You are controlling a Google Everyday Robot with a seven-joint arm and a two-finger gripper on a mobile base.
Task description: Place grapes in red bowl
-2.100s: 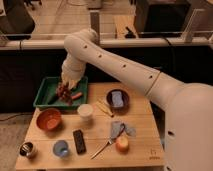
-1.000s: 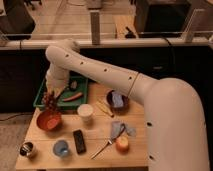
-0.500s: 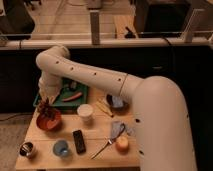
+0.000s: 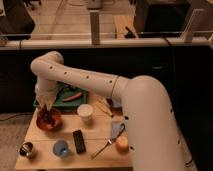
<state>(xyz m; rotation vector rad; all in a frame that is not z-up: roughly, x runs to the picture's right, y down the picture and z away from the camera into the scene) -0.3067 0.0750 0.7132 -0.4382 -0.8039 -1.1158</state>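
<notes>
Wooden table (image 4: 95, 150): I hold gripper (image 4: 47, 108) low over red bowl (image 4: 56, 123) so grapes (image 4: 46, 117) land inside; clenched or released, cannot tell.

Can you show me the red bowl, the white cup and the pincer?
red bowl (image 4: 50, 127): camera view, its front wall.
white cup (image 4: 85, 117): camera view, its front wall.
pincer (image 4: 46, 110): camera view, its lower end, down at the red bowl.
</notes>
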